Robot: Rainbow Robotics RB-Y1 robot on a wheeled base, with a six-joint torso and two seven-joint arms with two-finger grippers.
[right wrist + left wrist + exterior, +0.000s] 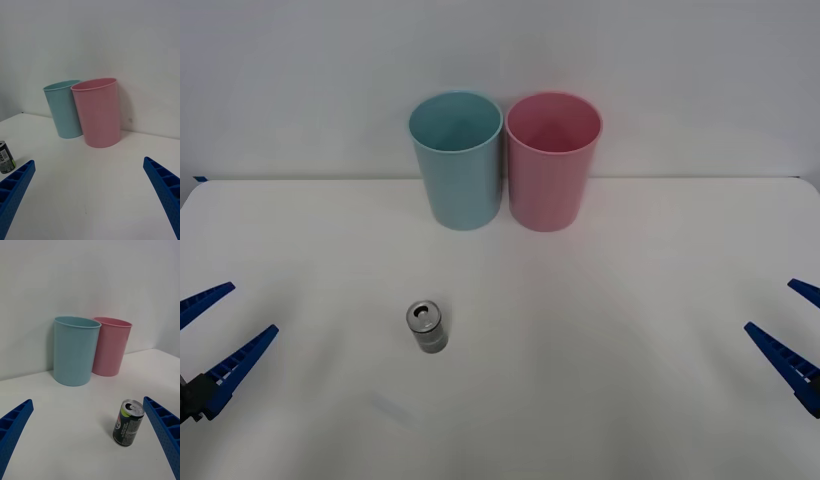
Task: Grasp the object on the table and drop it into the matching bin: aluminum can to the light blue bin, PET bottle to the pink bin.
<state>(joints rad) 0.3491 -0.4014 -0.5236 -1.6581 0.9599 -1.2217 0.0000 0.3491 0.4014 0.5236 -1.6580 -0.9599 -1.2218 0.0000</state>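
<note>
The aluminum can (426, 327) stood upright on the table (610, 330), well short of the light blue bin (457, 160) and pink bin (552, 160). Left gripper (212, 340) and right gripper (792, 335) waited apart-fingered. A glancing finger would likely topple the can.

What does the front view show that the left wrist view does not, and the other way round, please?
Only the front view shows both grippers, the left gripper and the right gripper, open at the table's two sides, and the bins' open mouths from above. Only the left wrist view shows the aluminum can's dark printed side. Both show the can upright, nearer than the light blue bin and the pink bin, which stand side by side at the back.
</note>
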